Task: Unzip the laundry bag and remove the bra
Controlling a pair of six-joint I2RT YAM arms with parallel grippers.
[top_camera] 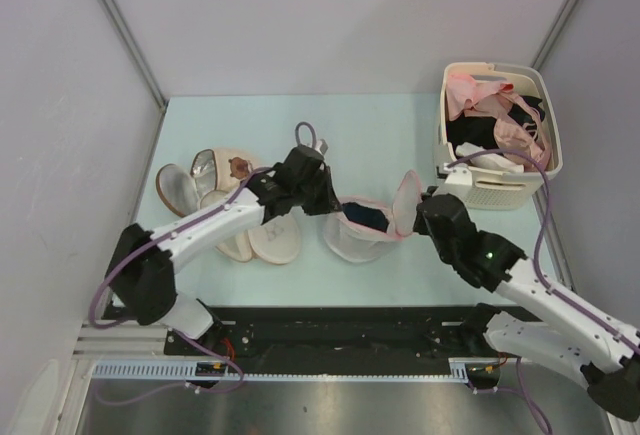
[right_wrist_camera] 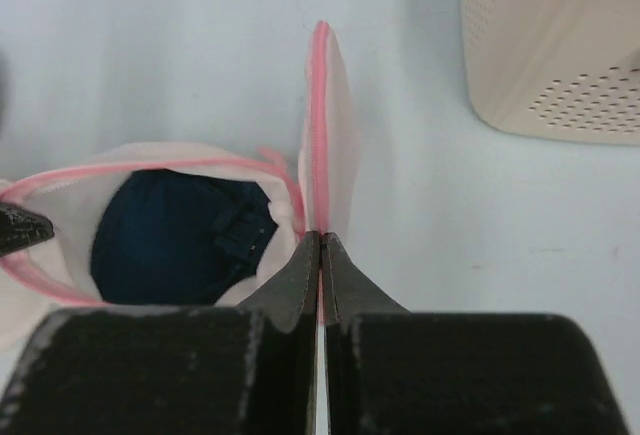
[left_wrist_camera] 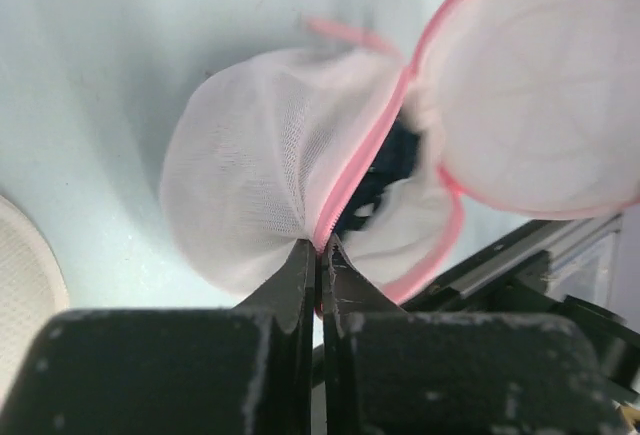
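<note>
The white mesh laundry bag [top_camera: 352,237] with pink zip rim lies open at the table's middle, its lid [top_camera: 407,203] standing upright. The dark navy bra [right_wrist_camera: 175,240] sits inside the lower half, also visible from above [top_camera: 368,218]. My left gripper [left_wrist_camera: 322,247] is shut on the pink rim of the bag's lower half [left_wrist_camera: 255,170] at its left side. My right gripper [right_wrist_camera: 321,238] is shut on the pink rim of the raised lid [right_wrist_camera: 322,135], holding it up on edge.
A cream slotted basket [top_camera: 505,187] with pink and black garments stands at the back right, close to the right arm. Several pale bra cups [top_camera: 275,240] lie on the table to the left, under the left arm. Grey walls enclose the table.
</note>
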